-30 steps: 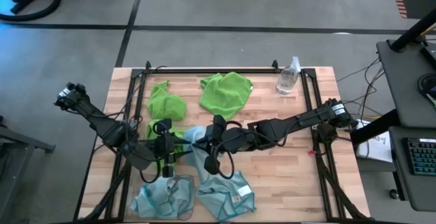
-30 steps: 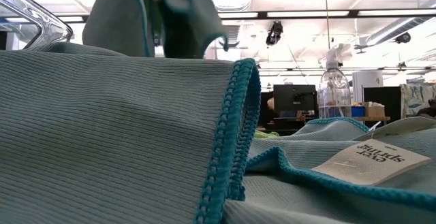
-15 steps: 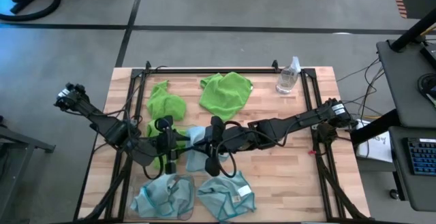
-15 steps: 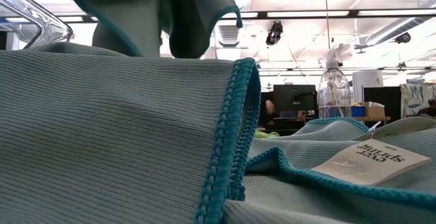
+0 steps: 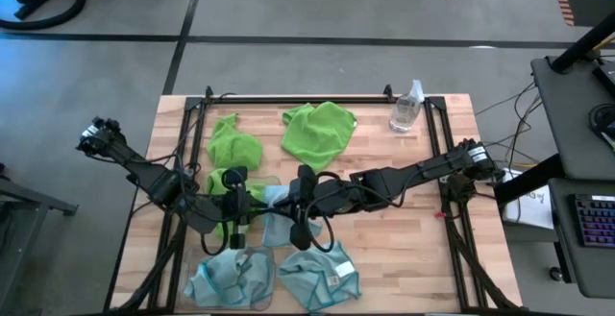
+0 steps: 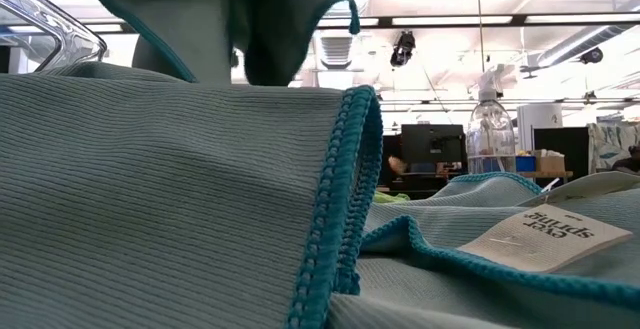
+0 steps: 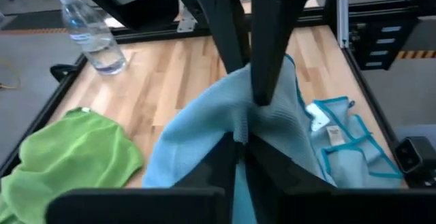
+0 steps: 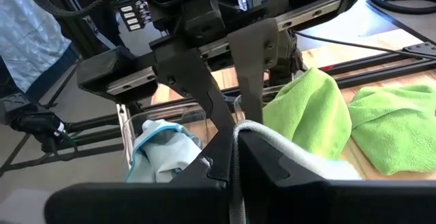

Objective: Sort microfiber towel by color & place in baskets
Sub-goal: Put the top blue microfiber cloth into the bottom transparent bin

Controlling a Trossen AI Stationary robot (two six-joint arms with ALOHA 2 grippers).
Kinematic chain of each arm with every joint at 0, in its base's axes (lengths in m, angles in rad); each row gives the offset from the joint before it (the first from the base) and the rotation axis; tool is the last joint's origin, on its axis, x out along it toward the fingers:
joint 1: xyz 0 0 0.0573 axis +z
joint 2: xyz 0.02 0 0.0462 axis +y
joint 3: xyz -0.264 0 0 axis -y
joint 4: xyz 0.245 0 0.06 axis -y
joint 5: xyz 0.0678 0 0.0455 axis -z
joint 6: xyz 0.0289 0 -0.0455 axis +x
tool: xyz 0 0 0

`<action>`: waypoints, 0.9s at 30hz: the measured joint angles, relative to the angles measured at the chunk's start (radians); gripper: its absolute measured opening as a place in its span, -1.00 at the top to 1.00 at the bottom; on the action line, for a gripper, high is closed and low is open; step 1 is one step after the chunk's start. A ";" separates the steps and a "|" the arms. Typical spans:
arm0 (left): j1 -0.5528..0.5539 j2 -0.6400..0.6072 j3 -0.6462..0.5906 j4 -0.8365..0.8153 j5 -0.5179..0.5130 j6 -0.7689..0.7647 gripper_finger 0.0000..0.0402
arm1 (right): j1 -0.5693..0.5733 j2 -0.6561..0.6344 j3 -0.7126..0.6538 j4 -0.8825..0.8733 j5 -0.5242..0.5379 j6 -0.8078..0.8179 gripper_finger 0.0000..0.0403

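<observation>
A pale blue microfiber towel hangs between my two grippers at the table's middle. My left gripper comes from the left and my right gripper from the right. Both are shut on it, their tips almost meeting. The low view shows the towel hanging high behind the foreground cloth, which hides its lower end. Another blue towel lies in a clear basket near the front edge. A tagged blue one lies beside it. Green towels lie farther back. My left gripper pinches a bunched fold of the blue towel between its two fingers, level from the table's left. The cloth drapes down on both sides of the fingers. My right gripper pinches the towel's upper fold between its two fingers, level from the table's right, facing the left fingers. The towel hangs below.
A clear spray bottle stands at the far right corner. A third green towel lies under my left arm, by a second clear basket's rim. Bare wood lies to the right of the tagged towel.
My left gripper has closed on the towel held by my right gripper. The towel's hanging lower part has shifted a little in the low view.
</observation>
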 joint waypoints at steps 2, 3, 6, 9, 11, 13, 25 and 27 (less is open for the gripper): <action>0.000 0.000 0.000 -0.001 0.013 -0.001 0.96 | 0.000 0.000 0.000 -0.010 0.000 0.000 0.94; 0.000 0.000 0.000 -0.002 0.017 -0.001 0.97 | 0.000 0.000 0.000 -0.018 0.000 -0.001 0.94; 0.000 0.000 0.000 -0.006 0.021 -0.002 0.99 | 0.000 0.000 0.000 -0.037 0.000 -0.034 0.94; 0.000 0.000 0.000 -0.006 0.021 -0.005 0.99 | 0.000 0.000 0.000 -0.036 -0.005 -0.061 0.94; 0.000 0.000 0.000 -0.006 0.027 -0.017 1.00 | 0.000 0.000 0.000 -0.036 -0.041 -0.062 0.93; 0.000 0.000 0.000 -0.007 0.043 -0.025 1.00 | 0.000 0.000 0.000 -0.037 -0.091 -0.062 0.91; -0.004 0.001 0.013 -0.010 0.112 -0.069 1.00 | 0.000 -0.006 0.000 -0.178 -0.104 -0.030 0.33; -0.011 0.001 0.035 -0.010 0.162 -0.081 1.00 | 0.000 -0.014 0.000 -0.244 -0.104 -0.004 0.27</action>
